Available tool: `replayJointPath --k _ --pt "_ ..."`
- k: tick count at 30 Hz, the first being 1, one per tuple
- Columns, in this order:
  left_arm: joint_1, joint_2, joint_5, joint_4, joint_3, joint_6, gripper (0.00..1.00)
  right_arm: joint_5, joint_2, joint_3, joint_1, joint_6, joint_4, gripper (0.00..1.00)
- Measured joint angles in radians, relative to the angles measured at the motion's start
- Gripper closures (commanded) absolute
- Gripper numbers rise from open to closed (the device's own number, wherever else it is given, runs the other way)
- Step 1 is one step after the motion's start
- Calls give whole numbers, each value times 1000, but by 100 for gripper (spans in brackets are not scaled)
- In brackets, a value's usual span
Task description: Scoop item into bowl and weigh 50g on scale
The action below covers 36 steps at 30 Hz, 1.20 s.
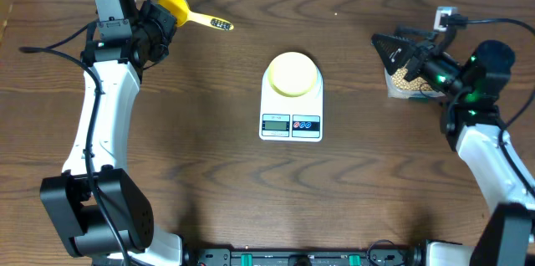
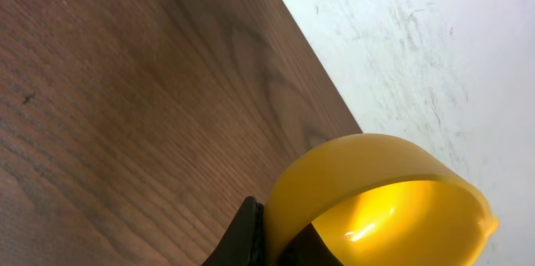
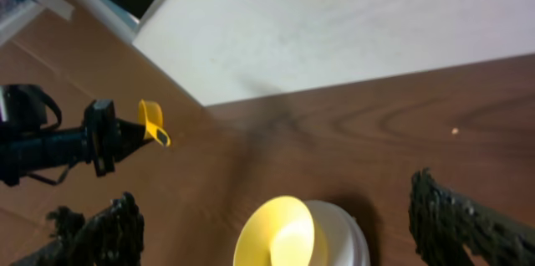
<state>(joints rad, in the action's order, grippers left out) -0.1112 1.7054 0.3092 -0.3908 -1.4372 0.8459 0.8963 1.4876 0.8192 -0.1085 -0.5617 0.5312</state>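
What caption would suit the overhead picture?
Left claw holds a yellow scoop, bowl sits on the scale, right claw hangs open by the beans.

Overhead looks straight down; low, sidelong right wrist view shares the bowl (image 1: 292,74)

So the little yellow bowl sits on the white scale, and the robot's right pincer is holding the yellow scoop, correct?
Not quite: the overhead view shows the yellow scoop held by the left pincer; the right pincer stands open and empty. The little yellow bowl does sit on the white scale.
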Motion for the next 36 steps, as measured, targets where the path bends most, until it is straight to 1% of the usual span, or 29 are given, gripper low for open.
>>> replayJointPath --k 8,10,16,30,36 --pt "0 0 0 3 0 0 93 59 127 2 2 -112 233 1" --pt "0 0 0 3 0 0 93 66 144 2 3 -135 249 1" --pt "0 0 0 3 0 0 93 85 211 40 57 -168 259 1" --pt "0 0 0 3 0 0 92 119 317 197 139 -175 259 1" --pt "0 0 0 3 0 0 92 117 322 203 171 -178 259 1"
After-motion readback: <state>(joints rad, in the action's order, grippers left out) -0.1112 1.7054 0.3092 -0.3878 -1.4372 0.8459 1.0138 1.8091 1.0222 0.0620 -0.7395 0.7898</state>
